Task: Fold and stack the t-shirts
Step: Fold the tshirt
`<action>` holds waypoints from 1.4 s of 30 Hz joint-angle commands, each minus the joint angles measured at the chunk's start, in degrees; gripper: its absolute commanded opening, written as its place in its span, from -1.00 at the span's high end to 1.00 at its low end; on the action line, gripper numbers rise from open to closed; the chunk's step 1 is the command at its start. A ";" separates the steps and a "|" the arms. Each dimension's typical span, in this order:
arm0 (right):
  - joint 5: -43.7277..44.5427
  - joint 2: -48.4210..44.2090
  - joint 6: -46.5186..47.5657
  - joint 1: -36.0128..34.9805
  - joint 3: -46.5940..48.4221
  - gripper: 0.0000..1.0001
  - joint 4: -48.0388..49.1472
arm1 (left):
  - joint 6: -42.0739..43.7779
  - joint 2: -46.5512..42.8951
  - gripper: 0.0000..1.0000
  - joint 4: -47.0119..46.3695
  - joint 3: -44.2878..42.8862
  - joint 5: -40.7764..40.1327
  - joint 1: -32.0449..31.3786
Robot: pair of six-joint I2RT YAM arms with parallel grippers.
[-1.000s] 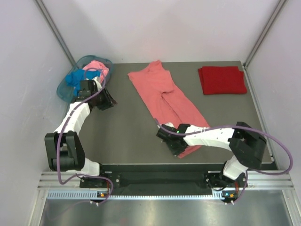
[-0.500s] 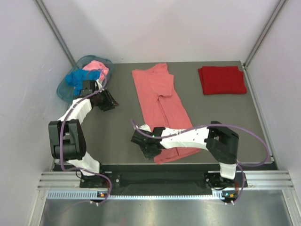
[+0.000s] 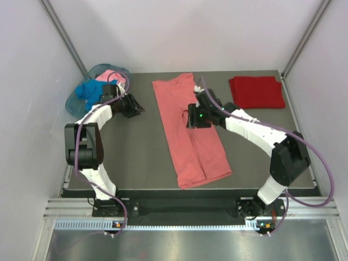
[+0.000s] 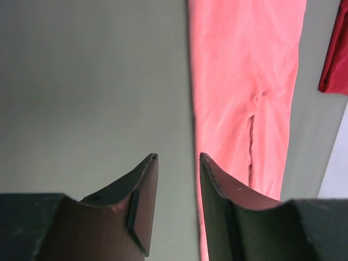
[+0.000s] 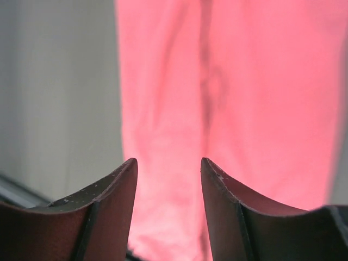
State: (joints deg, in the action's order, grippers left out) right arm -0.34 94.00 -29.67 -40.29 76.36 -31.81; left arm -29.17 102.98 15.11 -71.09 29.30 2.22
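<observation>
A salmon-coral t-shirt (image 3: pixel 179 125) lies as a long narrow strip down the middle of the table, its halves folded in lengthwise. My right gripper (image 3: pixel 193 117) hovers over the strip's middle, open and empty; in the right wrist view the gripper (image 5: pixel 168 160) has the t-shirt (image 5: pixel 244 81) below it. My left gripper (image 3: pixel 136 106) stands open over bare table left of the strip; in its wrist view the gripper (image 4: pixel 178 157) sits by the t-shirt's (image 4: pixel 244 65) edge. A dark red t-shirt (image 3: pixel 256 92) lies folded at the back right. Blue (image 3: pixel 87 90) and light pink (image 3: pixel 113 75) t-shirts sit bunched in the basket.
The translucent teal basket (image 3: pixel 70 103) stands at the table's back left corner, just behind my left arm. White walls close in both sides and the back. The dark red t-shirt (image 4: pixel 337 60) also shows at the right edge of the left wrist view.
My right gripper has opened, let go of the salmon t-shirt near the front edge and swung back to its middle. The shirt now lies straighter. My left gripper has shifted right.
</observation>
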 commanded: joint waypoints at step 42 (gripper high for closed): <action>-21.73 16.31 7.35 29.31 6.78 0.05 23.38 | -8.80 53.37 1.00 -3.16 -64.51 -17.00 -9.08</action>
State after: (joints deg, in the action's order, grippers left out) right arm -22.35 114.34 -21.06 -11.70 82.74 -12.32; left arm -37.87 152.90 12.08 -131.44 15.31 -7.79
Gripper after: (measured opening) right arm 0.476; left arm 0.012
